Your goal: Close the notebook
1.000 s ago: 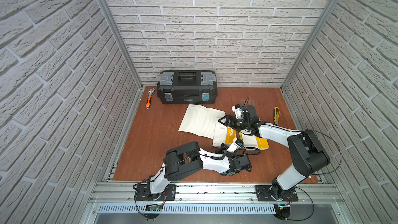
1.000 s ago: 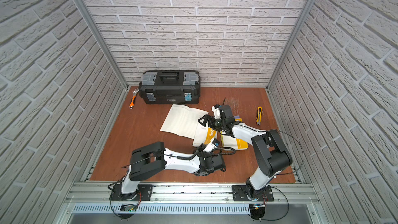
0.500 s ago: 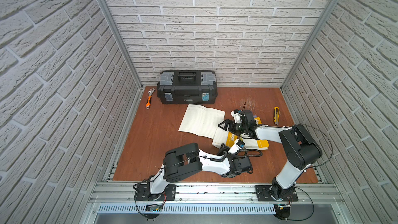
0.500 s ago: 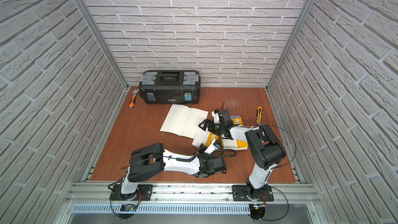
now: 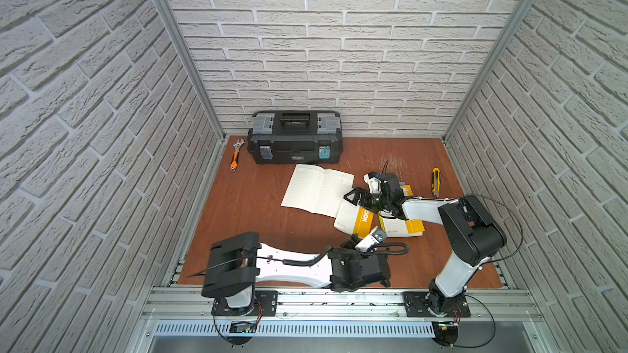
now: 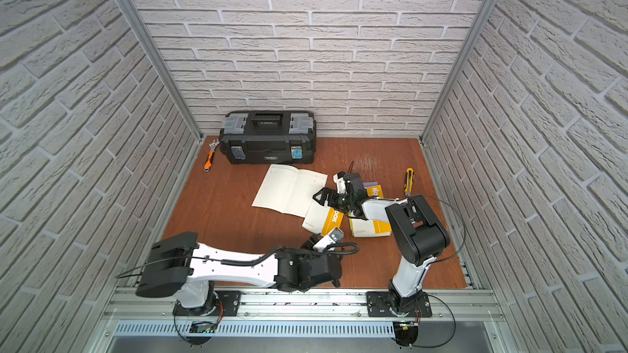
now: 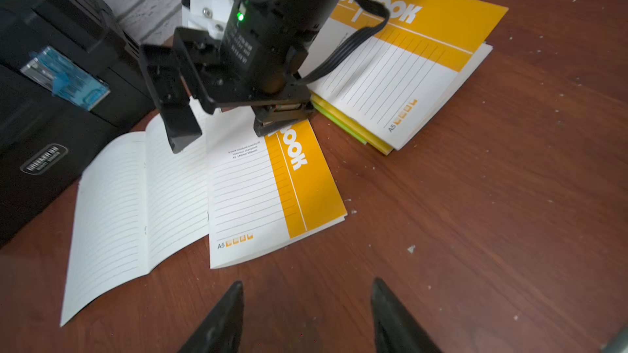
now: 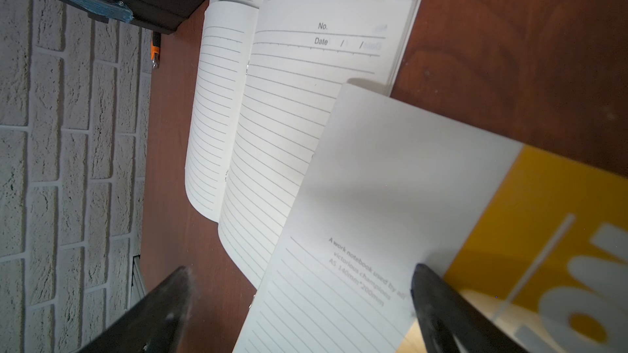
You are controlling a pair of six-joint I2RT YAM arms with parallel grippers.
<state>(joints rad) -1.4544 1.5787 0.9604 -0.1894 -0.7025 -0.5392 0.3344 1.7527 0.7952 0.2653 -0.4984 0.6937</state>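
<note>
The notebook (image 5: 316, 188) (image 6: 289, 188) lies open on the brown table, its lined white pages up; both wrist views show it too (image 7: 136, 198) (image 8: 272, 96). A shut yellow-and-white notebook (image 5: 355, 220) (image 7: 272, 191) overlaps its right-hand page. My right gripper (image 5: 353, 195) (image 8: 301, 268) hangs open over that overlap, with nothing between its fingers. My left gripper (image 7: 307, 285) is open over bare table just in front of the shut notebook, holding nothing. In both top views it is raised beside its wrist camera (image 5: 372, 235).
A stack of yellow notebooks (image 5: 402, 227) (image 7: 407, 62) lies under the right forearm. A black toolbox (image 5: 295, 137) stands against the back wall, with an orange-handled wrench (image 5: 236, 156) to its left. A yellow utility knife (image 5: 435, 182) lies at the right.
My left gripper's jaws have gone from shut to open and drawn back slightly from the shut notebook. The right arm's elbow has swung inward; its gripper stays open over the notebooks.
</note>
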